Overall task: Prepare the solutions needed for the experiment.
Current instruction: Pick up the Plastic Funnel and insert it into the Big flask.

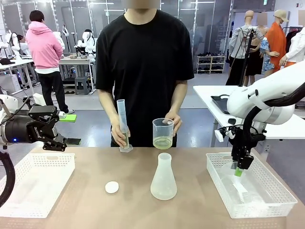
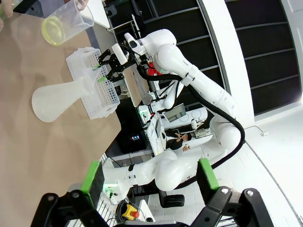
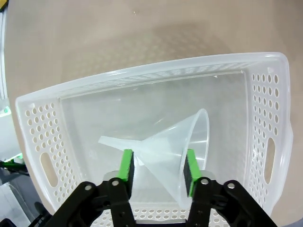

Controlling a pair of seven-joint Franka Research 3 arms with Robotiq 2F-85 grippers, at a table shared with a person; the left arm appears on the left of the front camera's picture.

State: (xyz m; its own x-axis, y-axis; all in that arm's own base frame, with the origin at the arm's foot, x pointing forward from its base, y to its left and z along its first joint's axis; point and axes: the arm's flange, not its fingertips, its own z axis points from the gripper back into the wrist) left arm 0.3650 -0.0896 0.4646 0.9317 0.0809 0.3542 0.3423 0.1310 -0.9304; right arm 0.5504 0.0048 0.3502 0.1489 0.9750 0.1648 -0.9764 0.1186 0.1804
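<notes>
Tan tabletop (image 1: 86, 200), right claw (image 3: 158, 163) down in white basket (image 3: 38, 137), fingers (image 3: 127, 165) astride funnel (image 3: 194, 132).

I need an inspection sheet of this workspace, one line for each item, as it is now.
Surface: brown table, no spill seen.
Job's things: solution, a shallow layer in the beaker in the person's hand; cylinder in the other hand; flask upright mid-table.
Clutter: white disc; left basket; funnel in right basket.
Grippers: left gripper open, raised at the table's left; right gripper's pads flank the funnel, contact unclear.
Cables: black cable loops beside the left basket, off the table.
Surroundings: people and tables behind.
</notes>
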